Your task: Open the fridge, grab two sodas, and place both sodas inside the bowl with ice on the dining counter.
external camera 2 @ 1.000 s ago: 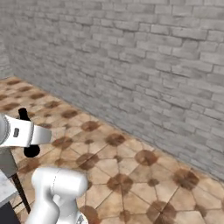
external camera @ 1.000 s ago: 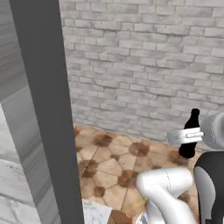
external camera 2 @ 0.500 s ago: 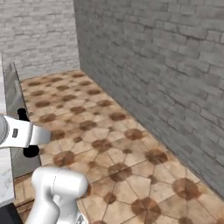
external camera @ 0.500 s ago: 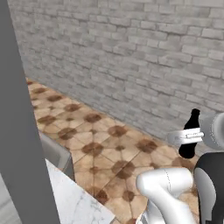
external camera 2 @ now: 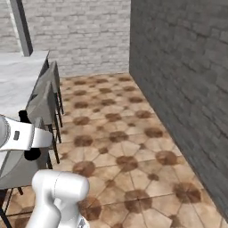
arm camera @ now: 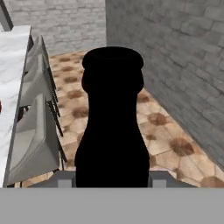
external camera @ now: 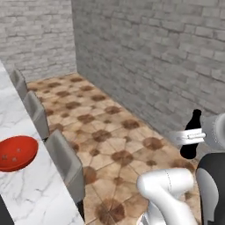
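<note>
I see the dining counter (external camera: 26,184) running along my left, grey chairs (external camera: 66,162) tucked against it. The red bowl with ice (external camera: 16,152) sits on it, well apart from the arm. My gripper (external camera: 188,136) is clamped on a black soda (arm camera: 112,127), apparently bottle-shaped, held upright over the tiled floor (external camera 2: 120,133).

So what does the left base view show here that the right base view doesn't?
Left base view alone: the round glossy red bowl with pale bits, resting on the white marble dining counter. Right base view alone: a dark grey upright post at the counter's far end. Both share the gripper shut on the black bottle-shaped soda, the grey chairs, the brick wall and the tiled floor.
</note>
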### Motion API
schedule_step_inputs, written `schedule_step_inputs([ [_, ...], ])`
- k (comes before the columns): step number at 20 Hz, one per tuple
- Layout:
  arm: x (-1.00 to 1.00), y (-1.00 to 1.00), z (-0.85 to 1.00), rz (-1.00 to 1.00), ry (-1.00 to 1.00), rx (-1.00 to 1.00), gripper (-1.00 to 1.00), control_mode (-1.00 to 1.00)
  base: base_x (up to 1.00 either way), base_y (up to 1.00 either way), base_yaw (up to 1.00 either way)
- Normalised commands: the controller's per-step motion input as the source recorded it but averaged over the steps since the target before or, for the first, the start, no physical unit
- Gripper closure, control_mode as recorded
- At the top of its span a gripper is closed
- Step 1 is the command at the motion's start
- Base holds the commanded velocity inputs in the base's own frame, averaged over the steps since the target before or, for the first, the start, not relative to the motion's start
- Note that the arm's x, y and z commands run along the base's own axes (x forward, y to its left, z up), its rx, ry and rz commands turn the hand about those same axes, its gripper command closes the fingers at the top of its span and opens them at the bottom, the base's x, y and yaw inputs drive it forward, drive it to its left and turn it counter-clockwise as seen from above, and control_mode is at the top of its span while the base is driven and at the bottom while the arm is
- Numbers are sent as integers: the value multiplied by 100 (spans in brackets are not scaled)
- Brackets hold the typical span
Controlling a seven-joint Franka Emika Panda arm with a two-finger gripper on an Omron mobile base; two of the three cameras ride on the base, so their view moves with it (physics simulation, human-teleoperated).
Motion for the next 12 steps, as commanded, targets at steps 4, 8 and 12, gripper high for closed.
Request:
schedule_step_inputs([
  [4, 0, 0, 0, 0, 0, 0, 100, 100, 74, -32, 51],
  [8, 0, 0, 0, 0, 0, 0, 100, 100, 72, -32, 52],
  [12, 0, 0, 0, 0, 0, 0, 100, 100, 66, -32, 52],
])
